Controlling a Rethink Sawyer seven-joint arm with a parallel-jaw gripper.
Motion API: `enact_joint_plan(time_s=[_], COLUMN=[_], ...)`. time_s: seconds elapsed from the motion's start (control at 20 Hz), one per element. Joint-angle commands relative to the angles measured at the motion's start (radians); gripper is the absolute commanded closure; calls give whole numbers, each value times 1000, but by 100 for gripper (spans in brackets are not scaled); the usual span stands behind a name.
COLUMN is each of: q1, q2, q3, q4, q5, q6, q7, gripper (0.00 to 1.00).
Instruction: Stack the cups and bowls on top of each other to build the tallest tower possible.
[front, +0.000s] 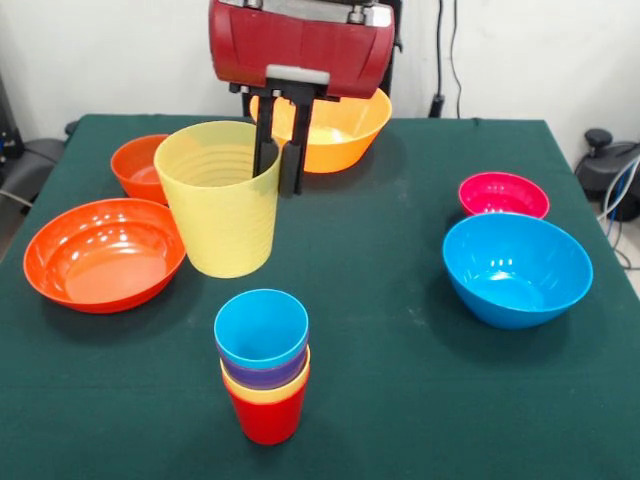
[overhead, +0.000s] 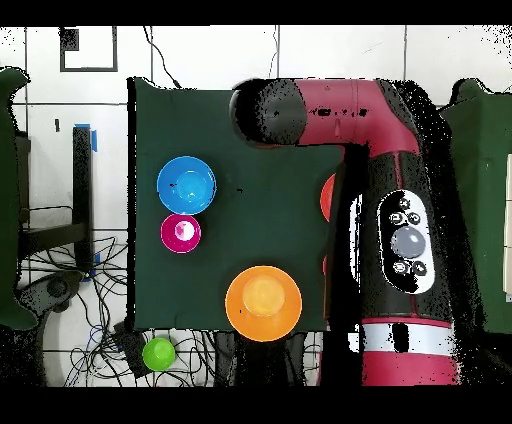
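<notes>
My gripper (front: 277, 180) is shut on the rim of a large pale yellow cup (front: 220, 200), one finger inside and one outside, and holds it upright at the table's left-middle. In front of it stands the tower (front: 263, 365): a red cup at the base, then yellow-orange and purple cups, with a blue cup on top. The bowls stand apart: large yellow-orange (front: 335, 125) (overhead: 263, 300), small orange (front: 138, 165), wide shallow orange (front: 100, 250), small magenta (front: 503, 193) (overhead: 181, 233), large blue (front: 517, 268) (overhead: 186, 184). In the overhead view the arm (overhead: 390, 200) hides the gripper, cup and tower.
The table has a dark green cloth (front: 400, 380). A green round thing (overhead: 158, 353) lies off the table among cables. Cables and a black object lie to the right of the table (front: 610, 160).
</notes>
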Motion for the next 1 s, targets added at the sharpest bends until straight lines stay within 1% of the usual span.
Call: enact_joint_plan(time_s=[0.05, 0.35, 0.5, 0.75, 1.0], q1=[-17, -13, -12, -4, -2], q2=[85, 109, 105, 104, 96], q3=[75, 80, 79, 76, 75], q4=[17, 13, 36, 33, 53], q5=[-71, -76, -75, -69, -60], q6=[-36, -76, -99, -104, -117], q7=[-169, -137, -124, -114, -107], gripper=[100, 100, 100, 100, 100])
